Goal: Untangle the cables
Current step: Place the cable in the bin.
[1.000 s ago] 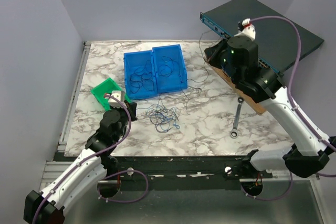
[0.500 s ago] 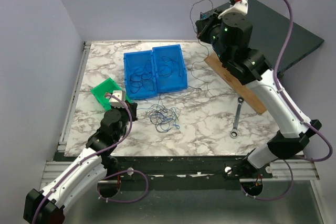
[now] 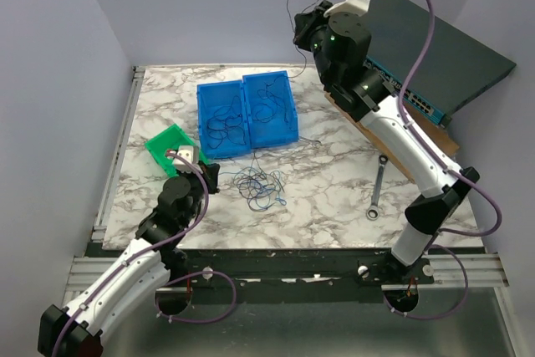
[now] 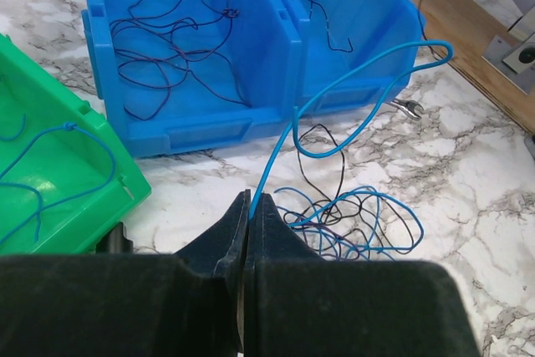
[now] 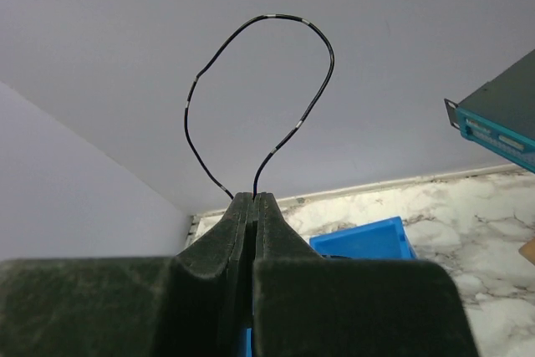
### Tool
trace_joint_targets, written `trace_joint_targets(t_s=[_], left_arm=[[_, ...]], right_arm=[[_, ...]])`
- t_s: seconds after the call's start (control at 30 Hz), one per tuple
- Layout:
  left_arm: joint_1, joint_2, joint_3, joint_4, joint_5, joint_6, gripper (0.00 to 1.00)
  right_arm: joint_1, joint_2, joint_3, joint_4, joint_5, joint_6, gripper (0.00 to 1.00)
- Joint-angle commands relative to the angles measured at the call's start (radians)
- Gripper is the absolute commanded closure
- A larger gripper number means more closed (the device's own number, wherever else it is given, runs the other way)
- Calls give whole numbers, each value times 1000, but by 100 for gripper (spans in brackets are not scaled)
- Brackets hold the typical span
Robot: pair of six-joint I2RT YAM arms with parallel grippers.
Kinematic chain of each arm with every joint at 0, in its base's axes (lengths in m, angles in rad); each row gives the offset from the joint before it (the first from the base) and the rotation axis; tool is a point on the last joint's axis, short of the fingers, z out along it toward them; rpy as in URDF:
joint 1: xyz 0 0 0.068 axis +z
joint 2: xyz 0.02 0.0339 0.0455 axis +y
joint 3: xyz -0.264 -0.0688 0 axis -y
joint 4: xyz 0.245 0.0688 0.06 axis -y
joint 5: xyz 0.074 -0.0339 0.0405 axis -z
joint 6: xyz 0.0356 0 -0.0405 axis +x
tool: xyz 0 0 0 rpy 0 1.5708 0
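A tangle of thin blue and dark cables [image 3: 261, 187] lies on the marble table near the front; it also shows in the left wrist view [image 4: 359, 223]. My left gripper [image 4: 249, 200] is shut on a blue cable [image 4: 334, 89] that arcs up out of the tangle; in the top view it sits low beside the tangle [image 3: 209, 175]. My right gripper [image 5: 255, 196] is raised high at the back [image 3: 299, 27] and is shut on a dark cable [image 5: 251, 64] that loops above it. More dark cables lie in the two blue bins [image 3: 247, 81].
A green bin [image 3: 159, 146] with a blue wire stands left of my left gripper. A silver wrench [image 3: 378, 190] lies at the right. A wooden board [image 3: 393, 152] and a dark network switch [image 3: 451, 60] are at the back right.
My right arm has risen and swung left toward the back wall, lifting the dark cable off the table. The left arm and the tangle have stayed put.
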Motion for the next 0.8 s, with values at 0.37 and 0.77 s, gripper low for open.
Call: trace_joint_targets(t_s=[0.37,0.77], left_arm=[[-2,-1,-10,35,25,17,100],[-3,-2,-12,37,32,19,100]], right_arm=[[-93,147,-187,186,-157,87,99],[-127,159,-375,258,-286,98,99]])
